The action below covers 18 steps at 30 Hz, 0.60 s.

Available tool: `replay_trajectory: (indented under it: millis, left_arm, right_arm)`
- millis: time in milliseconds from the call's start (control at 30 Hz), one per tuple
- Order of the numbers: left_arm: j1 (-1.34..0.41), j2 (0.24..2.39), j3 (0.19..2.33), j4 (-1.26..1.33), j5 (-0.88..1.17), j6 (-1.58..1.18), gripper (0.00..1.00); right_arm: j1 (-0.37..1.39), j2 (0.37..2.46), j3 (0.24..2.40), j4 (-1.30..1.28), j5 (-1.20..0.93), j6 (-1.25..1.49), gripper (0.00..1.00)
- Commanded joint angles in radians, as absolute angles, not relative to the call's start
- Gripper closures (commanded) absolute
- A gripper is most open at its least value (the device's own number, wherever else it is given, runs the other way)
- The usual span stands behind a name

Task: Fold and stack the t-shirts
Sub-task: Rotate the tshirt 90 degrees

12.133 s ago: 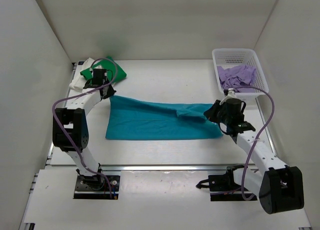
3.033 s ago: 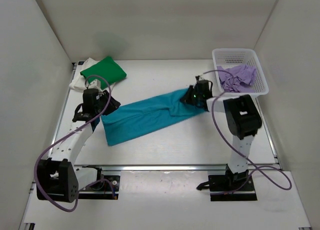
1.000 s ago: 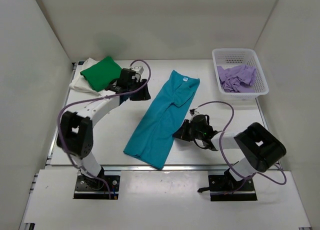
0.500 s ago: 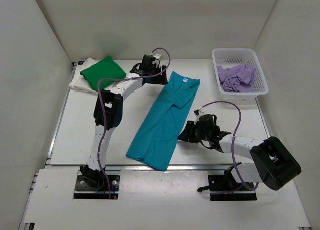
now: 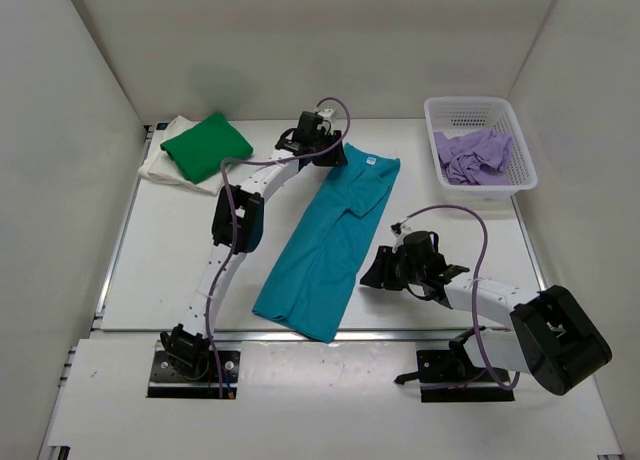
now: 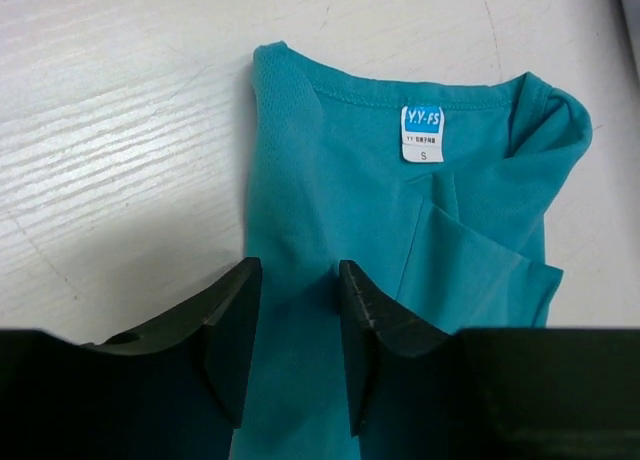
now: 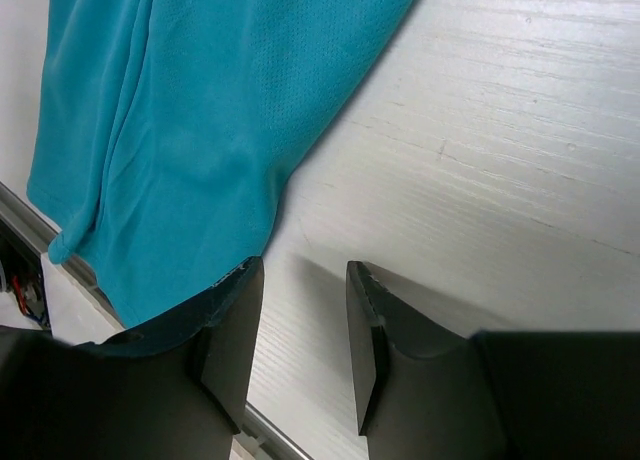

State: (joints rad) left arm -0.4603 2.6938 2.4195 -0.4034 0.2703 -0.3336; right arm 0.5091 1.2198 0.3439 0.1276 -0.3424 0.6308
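Lying diagonal on the surface (image 5: 170, 250): teal t-shirt (image 5: 335, 235), collar far, hem near. Over collar end, left claw (image 6: 297, 270), parted and empty; just beside its right edge, right claw (image 7: 305, 270), parted and empty.

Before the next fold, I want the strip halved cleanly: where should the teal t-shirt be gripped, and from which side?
Probably the collar edge beside the neck label, from above: the teal t-shirt lies flat in a long strip. The left claw stands open close by.
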Motion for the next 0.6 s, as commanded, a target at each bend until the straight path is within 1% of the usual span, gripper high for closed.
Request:
replay_trajectory:
  millis: [0, 33, 67, 100, 133, 200, 267, 300, 367, 500, 567]
  left_arm:
    - [-0.463, 2.677, 2.474, -0.353, 0.273, -0.365, 0.55]
    - [-0.469, 2.677, 2.479, -0.350, 0.262, -0.370, 0.58]
    - [-0.477, 2.681, 2.479, -0.345, 0.258, -0.367, 0.67]
    - [-0.473, 2.691, 2.483, -0.342, 0.243, -0.365, 0.72]
    - [-0.480, 2.697, 2.496, -0.347, 0.229, -0.362, 0.80]
    - [-0.474, 2.701, 2.507, -0.359, 0.196, -0.360, 0.89]
    - [-0.450, 2.698, 2.503, -0.354, 0.183, -0.394, 0.94]
    - [-0.427, 2.695, 2.500, -0.338, 0.172, -0.412, 0.99]
    - [-0.393, 2.677, 2.485, -0.324, 0.169, -0.448, 1.00]
    - [-0.328, 2.646, 2.477, -0.317, 0.098, -0.482, 0.99]
    - [-0.311, 2.642, 2.470, -0.316, 0.083, -0.503, 0.91]
  right_arm:
    - [0.505, 1.200, 0.339, 0.127, -0.362, 0.623, 0.64]
    - [0.505, 1.195, 0.339, 0.130, -0.362, 0.618, 0.64]
    - [0.506, 1.198, 0.341, 0.130, -0.362, 0.621, 0.65]
    - [0.509, 1.198, 0.342, 0.129, -0.362, 0.629, 0.65]
    - [0.503, 1.200, 0.342, 0.127, -0.359, 0.627, 0.65]
    - [0.505, 1.186, 0.342, 0.120, -0.356, 0.629, 0.65]
    - [0.497, 1.177, 0.339, 0.111, -0.364, 0.626, 0.65]
    - [0.492, 1.174, 0.345, 0.113, -0.368, 0.623, 0.64]
    - [0.480, 1.172, 0.347, 0.106, -0.376, 0.620, 0.64]
    - [0.483, 1.180, 0.367, 0.078, -0.370, 0.598, 0.64]
    - [0.485, 1.180, 0.379, 0.065, -0.376, 0.589, 0.65]
